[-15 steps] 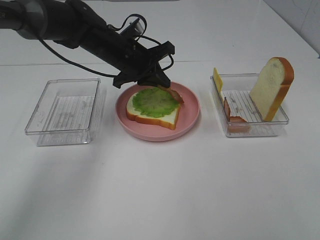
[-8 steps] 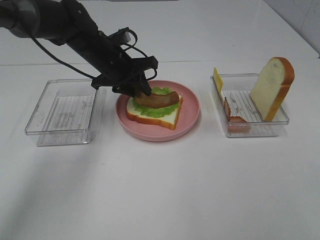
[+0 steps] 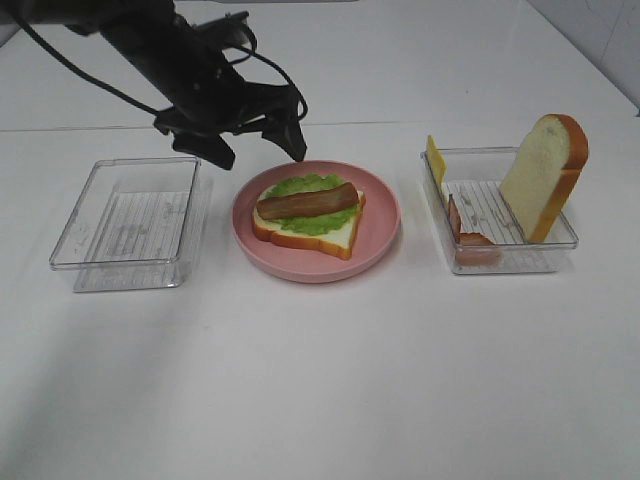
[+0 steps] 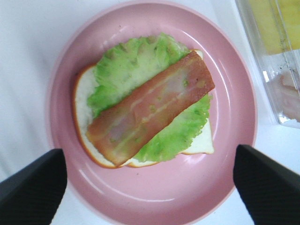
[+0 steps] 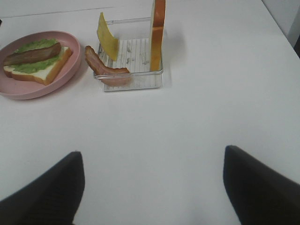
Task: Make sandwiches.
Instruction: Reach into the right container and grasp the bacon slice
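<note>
Exterior high view has the black left hand [image 3: 260,152] lifted clear and spread wide at 11 o'clock of the round pink plate [image 3: 382,215], holding nothing. Half a second ago it was pressing the brown toy bacon strip [image 3: 307,200] down. That strip now lies free, diagonally across the ruffled green lettuce leaf [image 3: 308,224] on the white bread slice with orange-brown crust [image 3: 336,238].

I judge the bacon layer done, with cheese and the top slice left. Both wait in the clear plastic tray [image 3: 512,264] at 3 o'clock of the plate. The thin yellow cheese square [image 3: 435,158] leans at its 10 o'clock corner, and the second crusted bread slice [image 3: 545,175] stands against its right wall. A spare bacon strip [image 3: 466,236] slumps at the near-left.

The right hand [image 5: 154,192], wide and empty, hovers over bare white desk [image 3: 320,380], well apart from that tray, with open room to approach. The tray walls are the edges to clear.
</note>
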Motion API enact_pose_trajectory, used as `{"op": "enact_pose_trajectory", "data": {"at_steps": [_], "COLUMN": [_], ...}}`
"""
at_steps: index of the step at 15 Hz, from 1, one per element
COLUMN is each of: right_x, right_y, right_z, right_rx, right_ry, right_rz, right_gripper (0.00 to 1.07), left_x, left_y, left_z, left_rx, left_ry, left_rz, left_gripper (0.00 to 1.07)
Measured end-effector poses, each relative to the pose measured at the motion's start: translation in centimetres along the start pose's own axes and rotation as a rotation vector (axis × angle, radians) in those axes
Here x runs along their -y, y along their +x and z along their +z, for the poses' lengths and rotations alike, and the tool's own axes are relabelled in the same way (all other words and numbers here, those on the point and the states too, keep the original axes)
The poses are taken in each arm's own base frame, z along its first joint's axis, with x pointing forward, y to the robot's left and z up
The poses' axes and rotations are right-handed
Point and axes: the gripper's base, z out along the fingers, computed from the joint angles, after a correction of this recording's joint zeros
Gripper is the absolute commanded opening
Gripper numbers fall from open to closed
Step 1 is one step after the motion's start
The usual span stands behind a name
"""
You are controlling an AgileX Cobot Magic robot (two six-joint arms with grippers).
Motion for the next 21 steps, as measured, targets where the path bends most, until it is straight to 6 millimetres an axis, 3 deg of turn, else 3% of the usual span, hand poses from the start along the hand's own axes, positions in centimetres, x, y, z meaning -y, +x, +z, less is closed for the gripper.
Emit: {"op": "enact_pose_trajectory", "data": {"at_steps": [1,2,3,5,10,15,21], "right_x": [0.0,0.0,0.0,0.0,0.0,0.0,0.0], "right_y": [0.0,0.0,0.0,0.0,0.0,0.0,0.0], "right_z": [0.0,0.0,0.0,0.0,0.0,0.0,0.0], "right_rx": [0.0,0.0,0.0,0.0,0.0,0.0,0.0], "right_ry": [0.0,0.0,0.0,0.0,0.0,0.0,0.0], "right_rz": [0.0,0.0,0.0,0.0,0.0,0.0,0.0], "right_gripper": [0.76,0.76,0.76,0.76,0.76,0.76,0.76], "left_x": [0.5,0.5,1.2,1.7,2.7,3.3,1.7], "left_y": [-0.5,-0.5,-0.7,-0.5,1.7,3.9,11.2], "left_z": [-2.7,-2.7,-6.3,-10.2,-17.8,-21.1,-22.5], "left_rx": [0.038,0.038,0.063,0.073,0.011,0.045,-0.062], "left_ry": [-0.048,-0.048,-0.115,-0.198,-0.337,-0.339,-0.41], "left_rz": [0.051,0.051,0.076,0.08,0.066,0.072,0.078], "left_gripper": [0.91,0.91,0.91,0.91,0.91,0.91,0.91]}}
